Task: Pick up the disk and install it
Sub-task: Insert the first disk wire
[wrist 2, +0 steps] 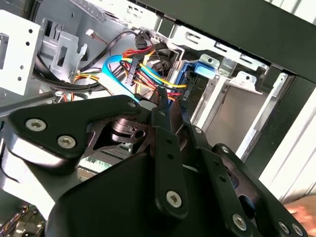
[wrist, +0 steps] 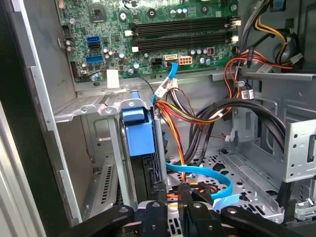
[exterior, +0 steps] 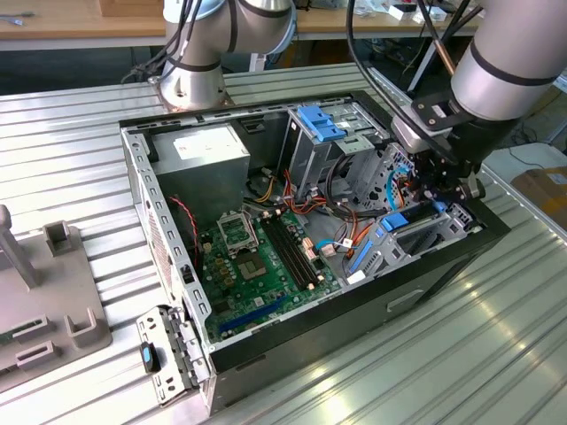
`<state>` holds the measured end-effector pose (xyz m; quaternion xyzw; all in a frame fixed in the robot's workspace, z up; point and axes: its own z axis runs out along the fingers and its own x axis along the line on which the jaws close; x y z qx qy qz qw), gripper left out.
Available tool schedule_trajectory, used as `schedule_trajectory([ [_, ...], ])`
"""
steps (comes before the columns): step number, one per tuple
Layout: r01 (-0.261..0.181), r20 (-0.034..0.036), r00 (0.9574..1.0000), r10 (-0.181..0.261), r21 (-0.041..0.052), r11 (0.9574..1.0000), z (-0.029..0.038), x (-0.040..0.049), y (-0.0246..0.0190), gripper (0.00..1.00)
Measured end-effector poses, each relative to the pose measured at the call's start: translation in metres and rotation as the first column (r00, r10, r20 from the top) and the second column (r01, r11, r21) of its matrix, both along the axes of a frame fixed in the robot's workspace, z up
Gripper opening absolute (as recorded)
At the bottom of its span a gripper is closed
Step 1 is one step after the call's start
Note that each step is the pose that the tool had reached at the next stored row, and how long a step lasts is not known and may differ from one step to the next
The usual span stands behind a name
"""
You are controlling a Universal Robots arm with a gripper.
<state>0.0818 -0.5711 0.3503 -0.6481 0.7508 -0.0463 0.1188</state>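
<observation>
— Where's the disk?
— Standing in its bay at the case's right end, under my claw. My claw is not gripping it.
— Step?
— Installing, I judge; it needs a straight push home.

Inside an open computer case, the disk with its bright blue carrier frame stands on edge in a grey metal drive cage, slotted between the cage walls. Green motherboard with black memory slots lies beyond the cage; a bundle of orange, yellow and black cables runs just beside the disk, and a flat light-blue cable curls near the disk's lower end. Black gripper linkage sits close to that end of the disk, not gripping it.
</observation>
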Motion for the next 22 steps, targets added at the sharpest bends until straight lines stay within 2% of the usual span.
schedule_trajectory([
  [2, 0.003, -0.0229, 0.9997, -0.003, -0.0001, 1.0, 0.0008, 0.0065, 0.0019, 0.24],
  [3, 0.003, -0.0396, 0.9992, -0.003, -0.0002, 1.0, 0.0009, 0.0128, 0.002, 0.24],
  [4, 0.003, -0.0511, 0.9987, -0.003, -0.0003, 1.0, 0.0009, 0.0171, 0.002, 0.24],
  [5, 0.003, -0.0587, 0.9983, -0.003, -0.0002, 1.0, 0.0008, 0.0196, 0.0021, 0.24],
  [6, 0.003, -0.063, 0.998, -0.003, -0.0001, 1.0, 0.0008, 0.0206, 0.0021, 0.24],
  [9, 0.003, -0.064, 0.9979, -0.003, -0.0003, 1.0, 0.0009, 0.0207, 0.002, 0.24],
  [11, 0.003, -0.0671, 0.9977, -0.003, -0.0002, 1.0, 0.0012, 0.0207, 0.001, 0.24],
  [12, 0.003, -0.068, 0.9977, -0.003, -0.0003, 1.0, 0.0013, 0.0207, -0.0003, 0.24],
  [14, 0.003, -0.0722, 0.9974, -0.003, -0.0002, 1.0, 0.0013, 0.0208, -0.007, 0.24],
  [17, 0.003, -0.0751, 0.9972, -0.003, -0.0004, 1.0, 0.0013, 0.0207, -0.0108, 0.24],
  [22, 0.002, -0.0936, 0.9956, -0.002, -0.0003, 1.0, 0.0007, 0.0256, -0.0114, 0.24],
])
